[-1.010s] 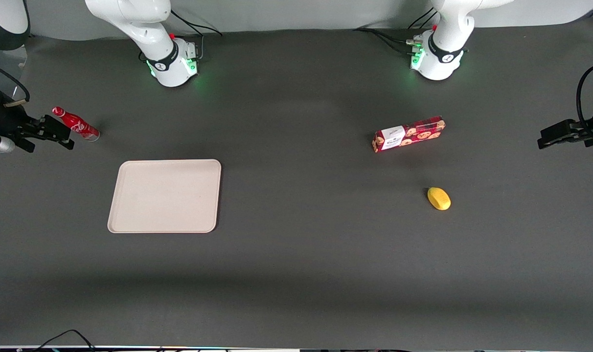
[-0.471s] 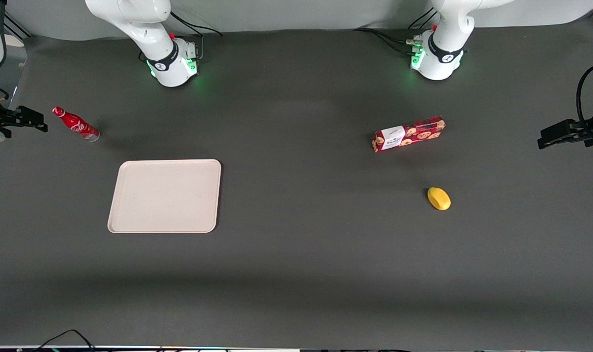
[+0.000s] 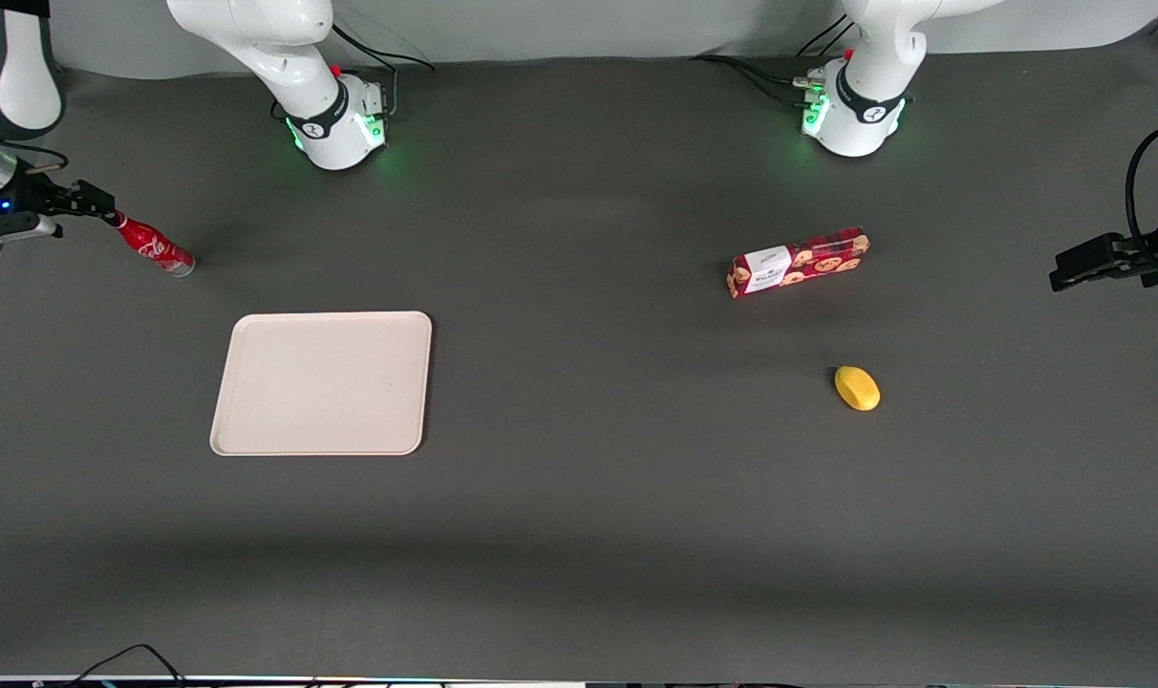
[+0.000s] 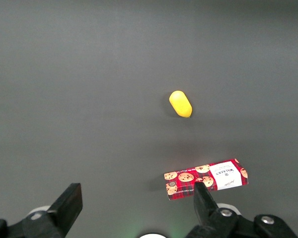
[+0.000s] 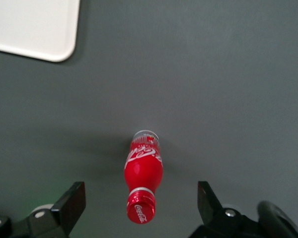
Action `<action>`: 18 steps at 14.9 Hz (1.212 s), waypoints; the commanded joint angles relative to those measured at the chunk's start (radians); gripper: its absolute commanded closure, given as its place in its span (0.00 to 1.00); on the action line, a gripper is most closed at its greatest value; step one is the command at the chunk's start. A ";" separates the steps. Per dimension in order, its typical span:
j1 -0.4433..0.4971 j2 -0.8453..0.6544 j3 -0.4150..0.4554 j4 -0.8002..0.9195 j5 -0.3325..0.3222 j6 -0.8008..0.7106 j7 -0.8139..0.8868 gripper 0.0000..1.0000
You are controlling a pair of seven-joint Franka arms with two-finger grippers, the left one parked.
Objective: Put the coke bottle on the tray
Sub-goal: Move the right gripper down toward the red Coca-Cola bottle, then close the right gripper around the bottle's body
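My gripper (image 5: pixel 139 206): I am holding it above the cap end of the coke bottle, its fingers (image 5: pixel 69 203) spread wide apart with one on each side of the bottle, touching nothing.
My gripper, front view (image 3: pixel 82 203): it is hovering at the working arm's end of the counter, just over the bottle's cap.
Coke bottle (image 3: pixel 156 247): it is standing upright on the counter (image 3: pixel 579 497) on its silvery base, apart from the tray and not on it. In my wrist view (image 5: pixel 143 178) I am looking down onto its red cap and white lettering.
Tray (image 3: pixel 321 382): it is lying flat on the counter, nearer to the front camera than the bottle and nothing is sitting on it. One rounded corner (image 5: pixel 37 27) is showing in my wrist view.
Cookie box (image 3: pixel 798 261): it is lying well apart from the bottle, toward the parked arm's end of the counter.
Yellow object (image 3: pixel 857 388): it is lying near the cookie box, nearer to the front camera than the box.
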 commanded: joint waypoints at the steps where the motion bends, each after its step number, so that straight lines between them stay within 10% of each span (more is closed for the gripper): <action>1: -0.003 -0.055 -0.035 -0.106 -0.045 0.090 -0.013 0.00; 12: -0.022 -0.035 -0.109 -0.166 -0.070 0.202 -0.027 0.00; 18: -0.020 -0.026 -0.120 -0.166 -0.070 0.210 -0.027 0.38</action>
